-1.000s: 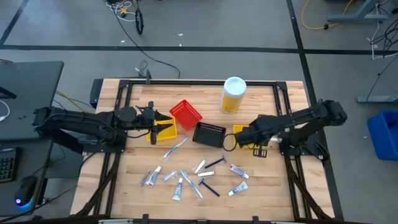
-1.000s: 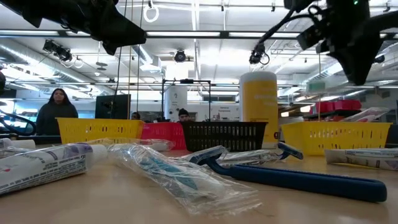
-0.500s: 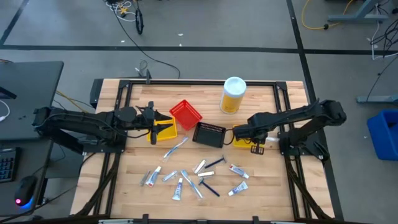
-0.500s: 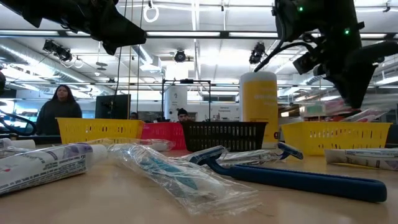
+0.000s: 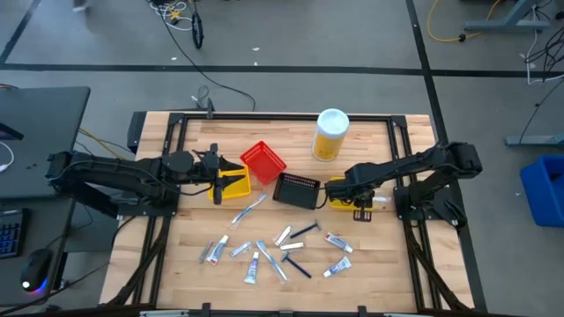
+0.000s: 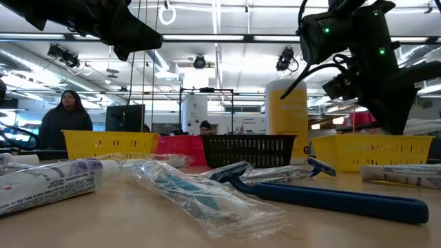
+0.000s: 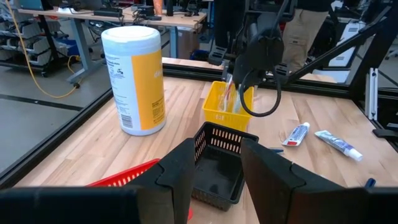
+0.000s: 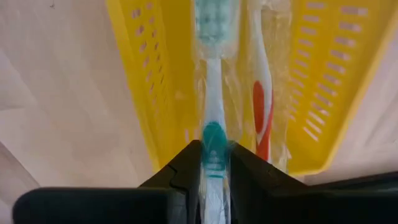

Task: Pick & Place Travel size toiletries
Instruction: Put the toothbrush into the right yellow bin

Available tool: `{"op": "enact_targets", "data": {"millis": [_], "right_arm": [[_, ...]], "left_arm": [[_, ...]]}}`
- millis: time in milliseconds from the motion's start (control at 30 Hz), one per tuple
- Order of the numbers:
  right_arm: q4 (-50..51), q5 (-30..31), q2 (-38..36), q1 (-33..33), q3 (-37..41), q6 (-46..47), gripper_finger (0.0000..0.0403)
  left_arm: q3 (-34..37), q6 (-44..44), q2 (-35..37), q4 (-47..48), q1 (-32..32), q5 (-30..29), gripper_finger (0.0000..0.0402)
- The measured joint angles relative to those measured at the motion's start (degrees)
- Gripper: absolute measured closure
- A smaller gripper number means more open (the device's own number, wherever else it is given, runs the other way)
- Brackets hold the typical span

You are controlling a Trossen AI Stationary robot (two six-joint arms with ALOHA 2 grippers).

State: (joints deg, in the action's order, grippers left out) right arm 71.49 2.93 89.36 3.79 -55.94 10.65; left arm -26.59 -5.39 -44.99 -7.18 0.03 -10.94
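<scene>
My right gripper (image 5: 337, 188) is over the right yellow bin (image 5: 351, 197), shut on a wrapped pale toothbrush (image 8: 213, 81) with a teal grip. A second toothbrush with an orange grip (image 8: 260, 99) lies in that bin. Small tubes (image 5: 337, 239), toothbrushes (image 5: 249, 210) and a blue razor (image 5: 296, 265) lie flat on the table's near half. My left gripper (image 5: 222, 176) hangs open and empty over the left yellow bin (image 5: 234, 184). In its wrist view the fingers (image 7: 217, 155) stand apart. My right gripper pinches the toothbrush's handle at its teal grip (image 8: 213, 138) between the two fingers, through the clear wrapper. The fingers point down, as the right wrist view shows. The brush lies roughly flat with its head (image 8: 212, 22) inside the yellow bin.
A red bin (image 5: 263, 161) and a black bin (image 5: 296, 189) stand between the two yellow bins. A big yellow white-lidded bottle (image 5: 330, 134) stands at the far side. A person (image 6: 65, 118) is in the room beyond the table.
My right gripper has gone down toward the right yellow bin with the toothbrush. The brush's head now reaches into the bin.
</scene>
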Motion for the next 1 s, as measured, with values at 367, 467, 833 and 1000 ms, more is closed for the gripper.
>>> {"op": "enact_targets", "data": {"millis": [367,467,833,1000], "right_arm": [[-1.57,-0.01,0.0,-0.57,0.0,-0.19,0.0228],[-1.02,-0.05,0.0,-0.54,-0.5,0.77,0.0213],[-1.39,-2.09,0.0,-0.35,-9.4,0.88,0.0219],[-3.17,-2.11,-0.02,-0.35,-11.61,0.88,0.0233]], "left_arm": [[0.0,0.0,0.0,0.09,0.0,0.0,0.0263],[0.0,0.0,-0.01,0.09,0.01,0.0,0.0263],[0.0,-6.67,-0.01,3.67,0.0,0.87,0.0263],[0.0,-10.9,-0.01,7.0,-0.44,3.36,0.0263]]}}
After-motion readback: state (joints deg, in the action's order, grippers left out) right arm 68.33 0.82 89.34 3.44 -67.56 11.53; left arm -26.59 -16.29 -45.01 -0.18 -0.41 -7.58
